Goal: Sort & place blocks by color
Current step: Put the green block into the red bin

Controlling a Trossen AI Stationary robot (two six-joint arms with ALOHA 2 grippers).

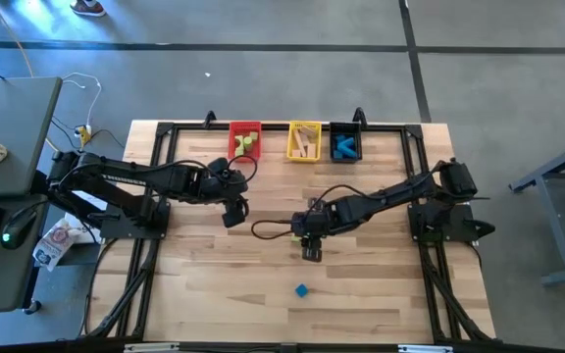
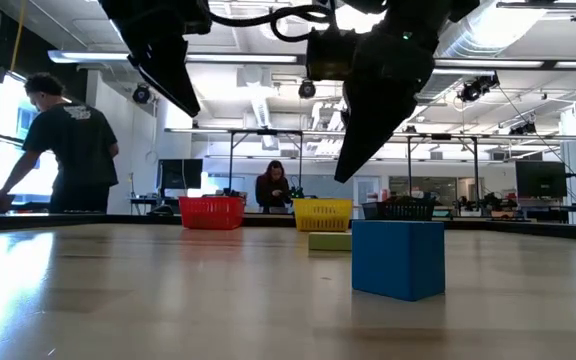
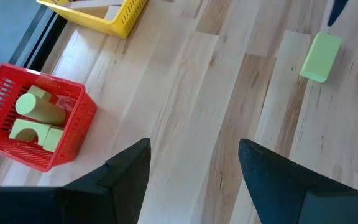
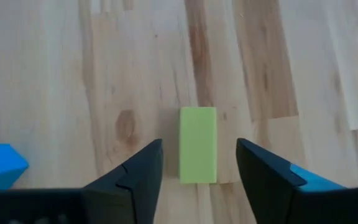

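The right end effector (image 4: 199, 163) is poised above a light green bar (image 4: 197, 145), which lies flat on the wooden surface (image 1: 214, 284) between and just ahead of its spread fingers; nothing is grasped. The bar appears to be painted wood, so it is judged light, rigid and unlikely to deform, though its smooth faces could slip under a shallow pinch. It is best taken across its two long sides, near mid-length, since these already line up with the finger pads. A blue cube (image 4: 0, 164) rests on the surface off to one side of this end effector, apart from the bar (in the high view it sits nearer the front edge).

The left end effector (image 3: 191, 168) hangs released above bare surface, with the green bar well ahead of it.

Beyond both end effectors, three bins stand in a row at the far edge. The red bin (image 1: 244, 140) holds light green pieces, among them a cylinder and an arch-shaped block. The yellow bin (image 1: 304, 140) holds tan pieces, and the black bin (image 1: 345, 142) holds blue ones.
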